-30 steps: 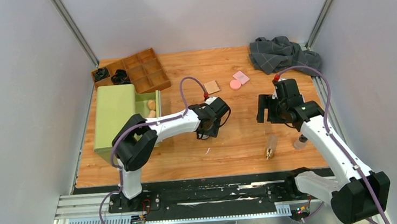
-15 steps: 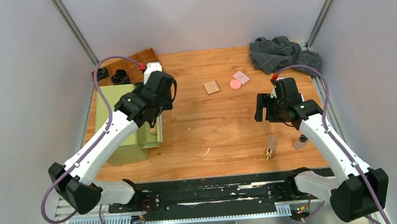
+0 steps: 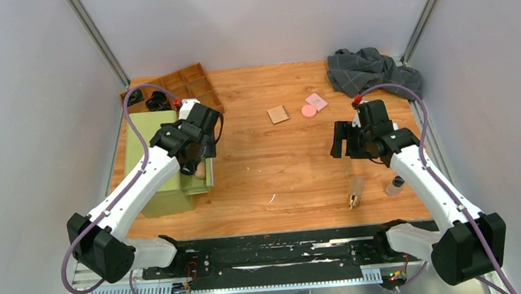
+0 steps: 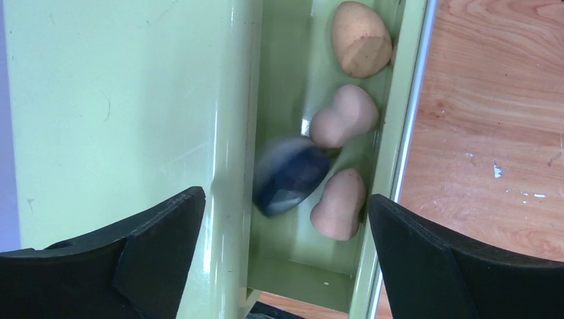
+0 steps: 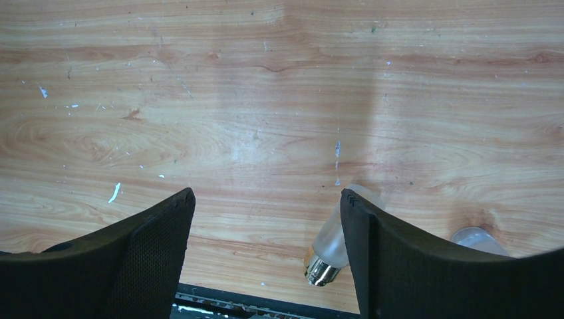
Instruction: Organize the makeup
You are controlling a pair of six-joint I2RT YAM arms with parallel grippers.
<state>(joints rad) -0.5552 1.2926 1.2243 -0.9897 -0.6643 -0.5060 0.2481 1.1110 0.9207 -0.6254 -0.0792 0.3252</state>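
Note:
My left gripper (image 3: 196,155) hangs open over the open drawer of the green box (image 3: 153,156). In the left wrist view it (image 4: 286,199) is empty. Below it the round black-silver compact (image 4: 289,176) is blurred in the drawer, beside three beige sponges (image 4: 344,116). My right gripper (image 3: 349,145) is open and empty above bare table, also in its wrist view (image 5: 266,196). The clear tube (image 3: 355,190) (image 5: 332,242) lies near the front edge. A small bottle (image 3: 394,186) (image 5: 475,239) stands right of it. The tan pad (image 3: 277,114), pink disc (image 3: 308,110) and pink pad (image 3: 316,101) lie at the back.
A brown wooden divider tray (image 3: 192,89) sits at the back left with black items in its left cells. The grey checked cloth (image 3: 372,70) is bunched at the back right. Grey walls close in both sides.
My left arm swung from the table's middle to the green box's drawer and opened; the compact now sits blurred in the drawer. My right gripper shifted slightly left.

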